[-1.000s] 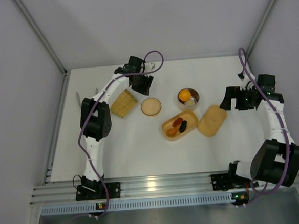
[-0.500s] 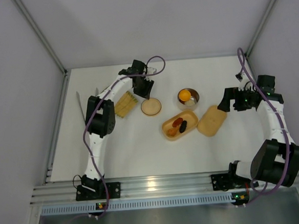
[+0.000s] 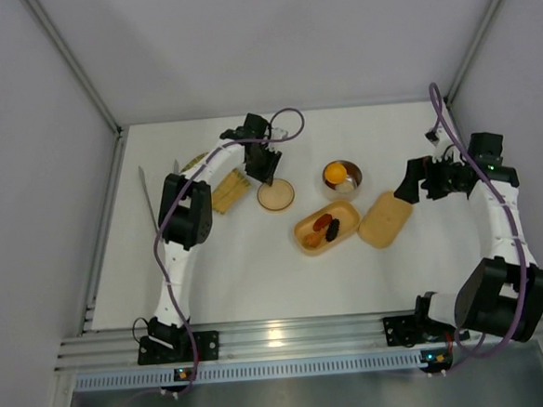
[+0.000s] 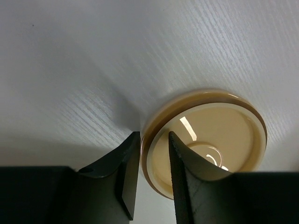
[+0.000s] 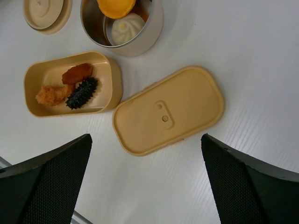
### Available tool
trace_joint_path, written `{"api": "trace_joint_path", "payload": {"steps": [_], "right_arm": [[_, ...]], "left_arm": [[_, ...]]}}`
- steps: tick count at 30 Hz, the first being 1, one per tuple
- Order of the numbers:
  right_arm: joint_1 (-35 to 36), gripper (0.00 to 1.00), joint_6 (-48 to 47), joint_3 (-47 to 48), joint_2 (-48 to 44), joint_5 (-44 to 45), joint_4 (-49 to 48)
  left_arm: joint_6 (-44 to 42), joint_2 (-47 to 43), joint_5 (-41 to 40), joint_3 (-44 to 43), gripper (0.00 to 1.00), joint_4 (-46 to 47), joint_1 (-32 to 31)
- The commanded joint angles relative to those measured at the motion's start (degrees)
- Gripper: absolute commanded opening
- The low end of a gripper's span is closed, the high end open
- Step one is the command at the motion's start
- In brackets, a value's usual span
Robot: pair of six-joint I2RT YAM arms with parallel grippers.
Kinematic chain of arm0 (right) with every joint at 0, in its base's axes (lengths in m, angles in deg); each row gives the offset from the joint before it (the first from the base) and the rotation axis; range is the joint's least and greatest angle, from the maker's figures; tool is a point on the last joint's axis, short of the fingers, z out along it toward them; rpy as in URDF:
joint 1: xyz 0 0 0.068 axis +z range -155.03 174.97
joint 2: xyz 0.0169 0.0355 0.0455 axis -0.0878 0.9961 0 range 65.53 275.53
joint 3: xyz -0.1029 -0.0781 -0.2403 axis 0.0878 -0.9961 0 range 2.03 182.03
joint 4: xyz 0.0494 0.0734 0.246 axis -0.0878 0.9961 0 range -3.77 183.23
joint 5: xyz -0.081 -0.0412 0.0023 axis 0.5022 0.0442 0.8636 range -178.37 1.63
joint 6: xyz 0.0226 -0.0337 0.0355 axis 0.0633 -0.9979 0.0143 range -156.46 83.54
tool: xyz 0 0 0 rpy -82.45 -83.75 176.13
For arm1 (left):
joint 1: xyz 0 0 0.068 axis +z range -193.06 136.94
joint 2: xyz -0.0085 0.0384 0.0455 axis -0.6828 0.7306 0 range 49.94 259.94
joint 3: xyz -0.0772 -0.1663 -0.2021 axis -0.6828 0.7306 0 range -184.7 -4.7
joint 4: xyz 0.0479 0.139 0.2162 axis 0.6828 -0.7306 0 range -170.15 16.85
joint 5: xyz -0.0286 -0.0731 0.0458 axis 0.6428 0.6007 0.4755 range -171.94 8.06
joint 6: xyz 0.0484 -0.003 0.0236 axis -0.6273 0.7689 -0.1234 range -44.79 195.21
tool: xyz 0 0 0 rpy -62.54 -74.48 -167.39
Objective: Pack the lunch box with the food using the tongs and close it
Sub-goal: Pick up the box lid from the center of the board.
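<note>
The tan lunch box (image 3: pixel 345 211) lies open mid-table with orange, red-brown and dark food (image 3: pixel 323 227) inside; the right wrist view shows the box (image 5: pixel 113 77), the food (image 5: pixel 77 73) and the flat oblong lid (image 5: pixel 187 100) beside it. In the top view that lid (image 3: pixel 384 219) lies right of the box. The silver tongs (image 3: pixel 147 195) lie at the far left, close by my left arm. My left gripper (image 3: pixel 268 174) (image 4: pixel 154 137) straddles the rim of a round tan lid (image 4: pixel 210 135), jaws narrow with a small gap showing. My right gripper (image 3: pixel 412 182) (image 5: pixel 145 140) hangs wide open above the oblong lid.
A round steel bowl (image 3: pixel 342 175) (image 5: pixel 156 23) behind the box holds an orange piece and a white bun. The round tan lid (image 3: pixel 277 197) lies left of the bowl. A woven yellow tray (image 3: pixel 224 190) sits under the left arm.
My left gripper has moved down to the round tan lid, its jaws narrowing. The right arm has hardly shifted.
</note>
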Motion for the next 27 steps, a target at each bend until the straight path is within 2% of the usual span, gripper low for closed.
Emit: {"api": "trace_joint_path", "payload": {"steps": [1, 6, 12, 21, 26, 27], "right_arm": [[-0.3, 0.99, -3.9, 3.5, -2.6, -2.8, 2.6], [-0.2, 0.99, -5.1, 4.4, -3.1, -3.3, 4.2], [0.4, 0.99, -6.8, 4.3, -6.0, -4.7, 4.8], [1.6, 0.99, -13.1, 4.0, -9.4, -2.5, 3.9], [4.2, 0.99, -25.2, 2.5, -13.8, -6.7, 1.5], [4.8, 0.99, -30.9, 2.1, -15.6, -7.5, 1.3]], "left_arm": [[-0.6, 1.5, -1.8, 0.5, 0.36, 0.6, -1.0], [-1.0, 2.2, -3.0, 0.3, 0.26, 0.7, -1.6], [0.7, -0.2, -0.3, -0.2, 0.00, 0.4, -1.7], [2.0, -7.0, 3.3, -6.6, 0.00, -5.2, -1.5], [0.3, -12.8, 9.1, -6.9, 0.00, -10.6, -1.7], [0.2, -13.5, 10.6, -6.5, 0.00, -11.5, -1.7]]}}
